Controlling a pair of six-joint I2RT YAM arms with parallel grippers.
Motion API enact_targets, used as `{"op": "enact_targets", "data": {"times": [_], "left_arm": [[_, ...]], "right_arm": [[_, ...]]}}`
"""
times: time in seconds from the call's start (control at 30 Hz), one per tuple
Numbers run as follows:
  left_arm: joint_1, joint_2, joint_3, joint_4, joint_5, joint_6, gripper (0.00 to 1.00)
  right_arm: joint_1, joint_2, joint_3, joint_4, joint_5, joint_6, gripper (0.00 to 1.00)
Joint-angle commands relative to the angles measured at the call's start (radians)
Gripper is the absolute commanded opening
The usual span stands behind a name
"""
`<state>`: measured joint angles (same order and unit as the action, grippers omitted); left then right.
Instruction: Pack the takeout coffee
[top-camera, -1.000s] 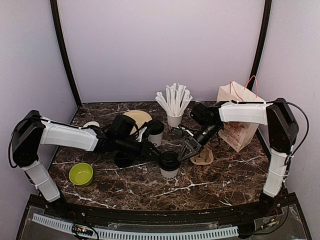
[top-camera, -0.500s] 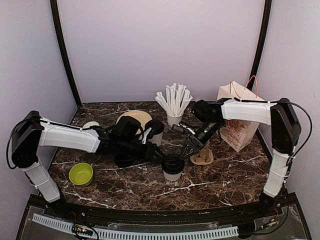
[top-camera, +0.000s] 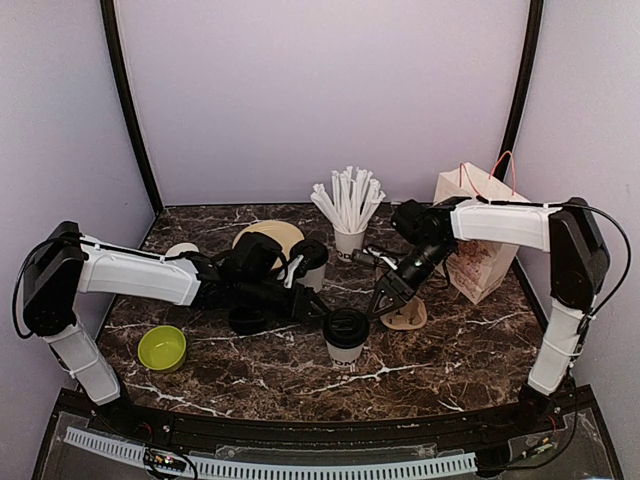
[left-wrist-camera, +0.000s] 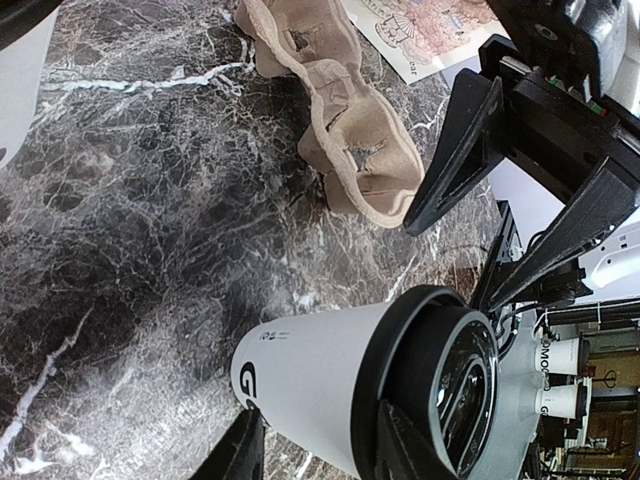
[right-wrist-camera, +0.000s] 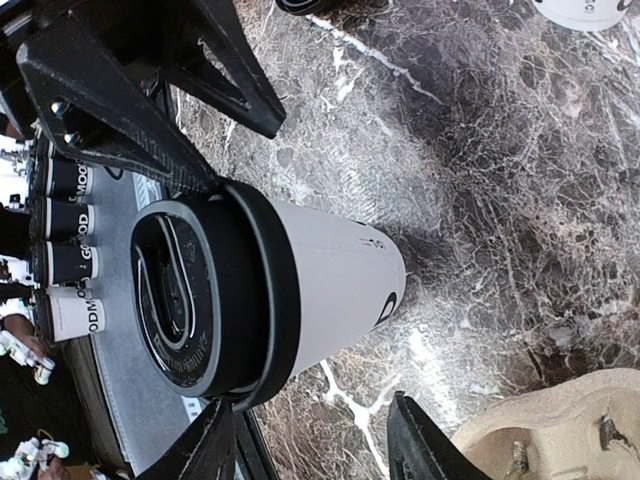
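A takeout coffee (top-camera: 345, 330), a white cup with black lettering and a black lid, stands upright on the marble in front of centre (left-wrist-camera: 310, 380) (right-wrist-camera: 320, 270). My left gripper (top-camera: 326, 311) reaches it from the left. Its jaws are part open beside the cup body (left-wrist-camera: 320, 452), with marble showing between one finger and the cup wall. My right gripper (top-camera: 384, 297) hovers just right of the cup, open and empty (right-wrist-camera: 315, 445), the cup a little ahead of its fingertips. A second lidded coffee (top-camera: 311, 262) stands behind the left arm.
A brown pulp cup carrier (top-camera: 406, 317) (left-wrist-camera: 350, 150) lies right of the cup, under the right gripper. A printed paper bag (top-camera: 478, 250) stands at the right. Behind are a cup of wrapped straws (top-camera: 349, 212) and a tan plate (top-camera: 270, 238). A loose black lid (top-camera: 246, 320) and green bowl (top-camera: 162, 347) sit left.
The cup has shifted slightly toward the front right and still stands on the table. My left jaws have widened beside it. My right gripper has drawn back to the right.
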<state>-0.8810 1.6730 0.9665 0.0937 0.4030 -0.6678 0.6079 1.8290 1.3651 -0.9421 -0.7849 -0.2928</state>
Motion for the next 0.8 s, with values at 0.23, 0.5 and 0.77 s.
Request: {"op": "enact_targets", "data": {"times": [0.23, 0.5, 0.77], "left_arm": [[-0.015, 0.042, -0.058, -0.109, -0.026, 0.025, 0.41], [-0.015, 0.064, -0.083, -0.101, -0.036, 0.024, 0.40], [-0.016, 0.011, -0.097, -0.166, -0.093, 0.017, 0.39]], "right_arm": [[-0.005, 0.048, -0.013, -0.002, -0.054, -0.024, 0.52], [-0.003, 0.131, -0.053, 0.071, 0.067, 0.080, 0.47], [-0.003, 0.141, -0.037, 0.068, 0.237, 0.109, 0.40]]}}
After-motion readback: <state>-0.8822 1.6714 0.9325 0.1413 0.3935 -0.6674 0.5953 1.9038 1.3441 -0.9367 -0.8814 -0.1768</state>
